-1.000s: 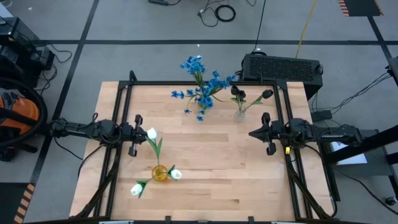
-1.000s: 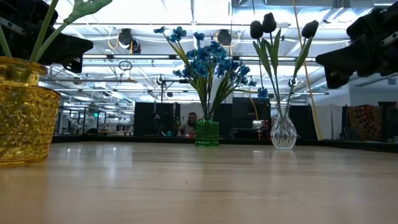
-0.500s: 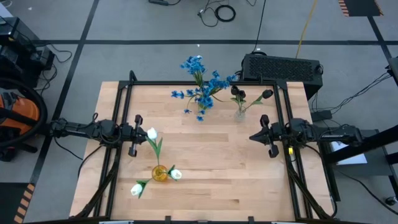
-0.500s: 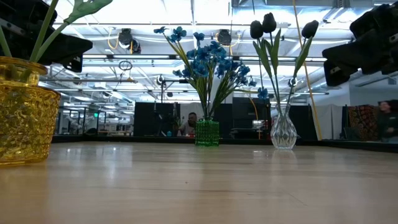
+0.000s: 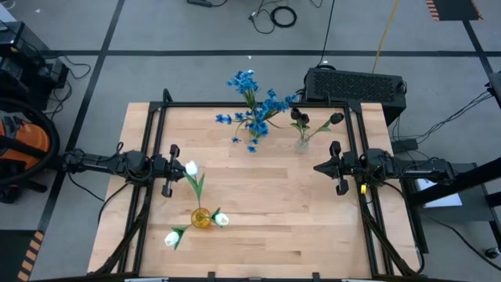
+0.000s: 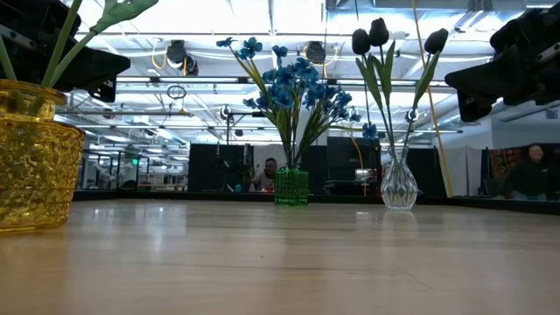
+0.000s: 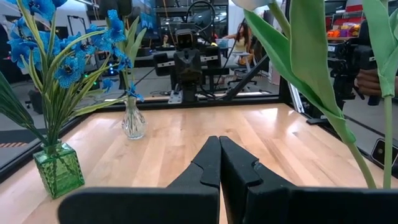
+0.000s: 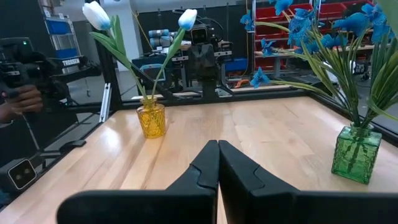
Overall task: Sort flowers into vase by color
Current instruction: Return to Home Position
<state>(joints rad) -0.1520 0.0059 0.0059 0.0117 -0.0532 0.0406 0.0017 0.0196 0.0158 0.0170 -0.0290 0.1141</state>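
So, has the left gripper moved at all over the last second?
No. The left gripper is in the same spot, with the same gap to the yellow vase in the high view, shut.

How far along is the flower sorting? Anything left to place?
Sorting looks done: blue flowers stand in the green vase, dark tulips in the clear vase, white tulips in the yellow vase. Nothing in hand: left gripper and right gripper are shut and empty at opposite sides of the table. No loose flowers show; nothing seems left.
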